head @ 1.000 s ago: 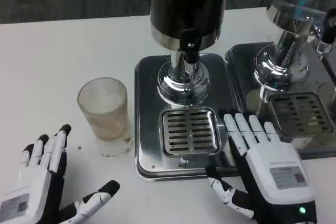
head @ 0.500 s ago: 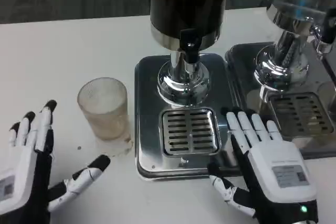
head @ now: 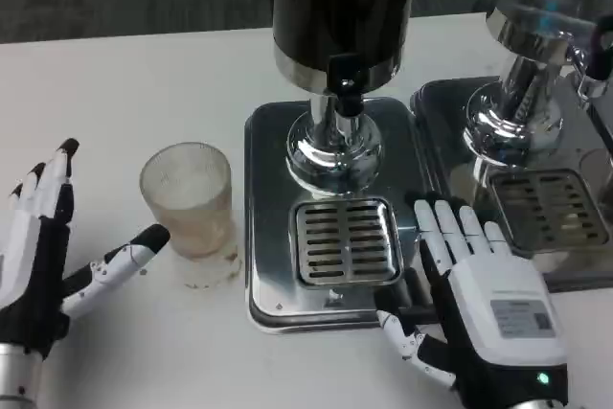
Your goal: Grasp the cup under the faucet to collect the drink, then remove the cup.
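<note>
The big dark drink tank (head: 343, 7) is cut off at the top. The second machine (head: 546, 74) runs off the right edge. The left robot hand (head: 43, 246) is cut at the side.
</note>
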Controlling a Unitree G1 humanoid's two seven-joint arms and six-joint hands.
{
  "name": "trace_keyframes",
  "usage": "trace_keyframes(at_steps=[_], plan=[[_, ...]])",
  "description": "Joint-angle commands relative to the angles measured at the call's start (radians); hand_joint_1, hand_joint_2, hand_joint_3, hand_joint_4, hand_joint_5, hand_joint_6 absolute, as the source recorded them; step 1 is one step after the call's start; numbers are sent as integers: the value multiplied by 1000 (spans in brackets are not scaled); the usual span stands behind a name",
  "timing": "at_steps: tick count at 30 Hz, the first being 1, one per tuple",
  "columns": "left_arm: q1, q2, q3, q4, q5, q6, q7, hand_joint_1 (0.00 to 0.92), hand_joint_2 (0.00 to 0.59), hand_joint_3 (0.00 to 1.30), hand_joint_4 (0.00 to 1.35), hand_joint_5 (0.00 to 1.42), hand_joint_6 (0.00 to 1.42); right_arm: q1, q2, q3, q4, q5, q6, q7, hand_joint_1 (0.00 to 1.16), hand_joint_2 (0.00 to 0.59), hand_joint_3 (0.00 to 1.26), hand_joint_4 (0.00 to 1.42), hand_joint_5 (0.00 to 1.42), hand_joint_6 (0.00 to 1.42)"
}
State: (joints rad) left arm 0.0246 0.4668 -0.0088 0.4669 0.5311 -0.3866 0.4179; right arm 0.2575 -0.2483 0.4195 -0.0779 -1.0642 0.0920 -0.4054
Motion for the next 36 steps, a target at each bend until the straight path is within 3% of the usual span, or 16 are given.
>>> trace_keyframes(at_steps=[1, 6, 20, 30, 36], plan=[[-87, 1, -20, 157, -18, -82, 22, 0, 0, 0, 0, 0, 0, 0, 5, 4, 13, -2, 12, -21, 329, 433, 0, 0, 0, 40], [-168, -9, -65, 303, -10, -143, 23, 0, 0, 0, 0, 0, 0, -2, 7, 8, 13, -6, 21, -24, 334, 429, 0, 0, 0, 43], [-342, -24, -194, 522, 28, -161, 26, 0, 0, 0, 0, 0, 0, 2, 16, 10, 6, -15, 55, -44, 378, 425, 0, 0, 0, 49], [-419, -67, -234, 658, 20, -199, 81, 145, 8, 0, 0, 61, 25, 6, 20, 10, 0, -15, 72, -54, 383, 416, 0, 0, 0, 49], [-450, -85, -240, 701, 17, -217, 109, 173, 15, 0, 0, 87, 59, 1, 21, 11, 3, -13, 73, -53, 389, 410, 0, 0, 0, 49]])
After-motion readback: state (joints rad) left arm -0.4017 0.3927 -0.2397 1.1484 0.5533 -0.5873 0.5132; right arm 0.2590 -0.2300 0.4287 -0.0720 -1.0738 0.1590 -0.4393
